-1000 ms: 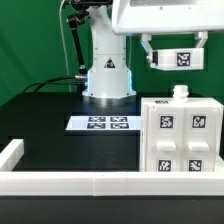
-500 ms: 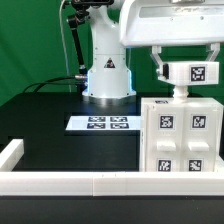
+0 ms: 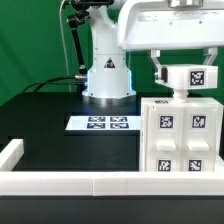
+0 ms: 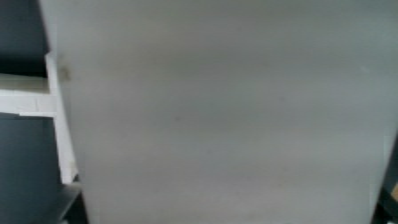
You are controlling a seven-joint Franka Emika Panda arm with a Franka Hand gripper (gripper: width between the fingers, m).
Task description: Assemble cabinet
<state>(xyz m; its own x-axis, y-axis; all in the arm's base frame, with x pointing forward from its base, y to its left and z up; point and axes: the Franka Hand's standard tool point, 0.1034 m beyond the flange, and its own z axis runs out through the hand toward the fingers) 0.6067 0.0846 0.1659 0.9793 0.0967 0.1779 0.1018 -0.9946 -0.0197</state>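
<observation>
Watching the exterior feed: I see the claw (image 3: 187, 70) clamped on a small white block (image 3: 192, 76). One finger (image 3: 157, 66) is pressed against the block's side. The other finger is near the frame edge, at the block's other side. The block is upright with one black-and-white tag facing the camera, and it hangs directly above the cabinet (image 3: 180, 138), over the top face.

A short white peg (image 3: 181, 93) stands on the cabinet's top. The block's underside is right at the peg, but I can't tell whether they're touching or just apart.

The cabinet sits on the black worktop (image 3: 50, 130), upright, with four tags on the face toward the camera, two over two.

The marker board (image 3: 100, 123) lies flat on the worktop, near the cabinet on the exterior view's left and not touching it. The arm base (image 3: 108, 75) is also on the exterior view's left of the cabinet, farther back. A low white rail (image 3: 100, 183) runs along in front of the cabinet, camera side, and turns a corner well off to the exterior view's left of it.

On the wrist feed, a pale flat surface (image 4: 231, 110) fills nearly the whole frame. It's blurred and I can't tell which part it is.
</observation>
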